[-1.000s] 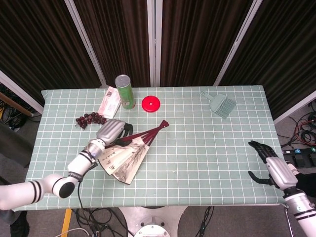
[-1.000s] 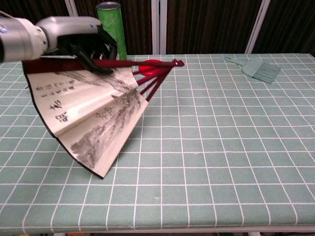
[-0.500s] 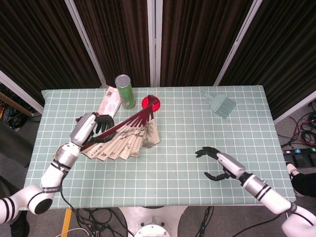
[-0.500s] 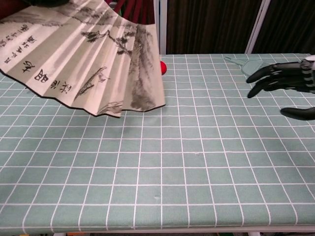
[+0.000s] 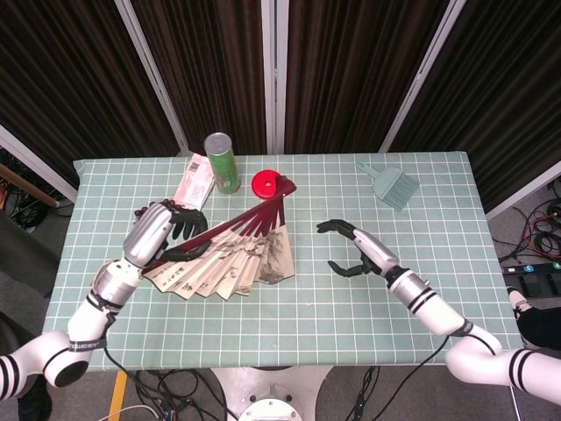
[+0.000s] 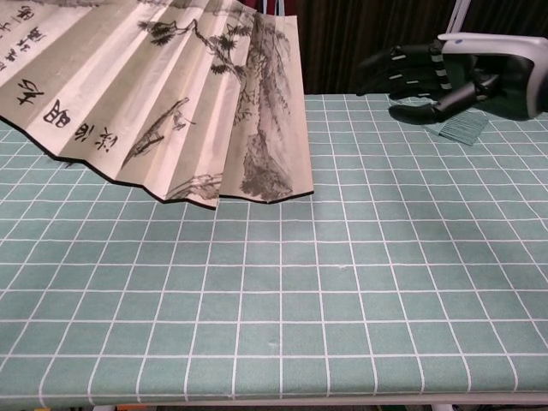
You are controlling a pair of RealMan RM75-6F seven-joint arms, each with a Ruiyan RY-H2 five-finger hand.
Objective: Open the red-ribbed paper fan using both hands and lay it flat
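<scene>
The fan (image 5: 230,256) is partly spread and held off the tabletop (image 5: 351,219), its paper leaf hanging at about 8 o'clock from the table's middle and its red ribs running up toward the pivot at 12 o'clock, just by the red disc (image 5: 266,183). The left hand (image 5: 158,232) grips the outer red rib at the fan's 9 o'clock edge, fingers curled around it; that end hold leaves the leaf free to swing out. In the chest view the painted leaf fills the upper left, clearly raised above the grid cloth.

The right hand (image 5: 355,248) hangs at 3 o'clock from the fan, near but apart, holding nothing, its fingers (image 6: 402,62) spread and bent as if readied to take the free end rib. It probably hovers above the surface, though the height is hard to judge.

The fan looks about half open, so the likely next step is for the right hand to catch the near rib and draw it away before both lower it flat.

Behind, a green can (image 5: 222,161), a packet (image 5: 196,178), a dark bunch (image 5: 159,211) and a brush (image 5: 391,185) sit along the far edge, out of the way.
</scene>
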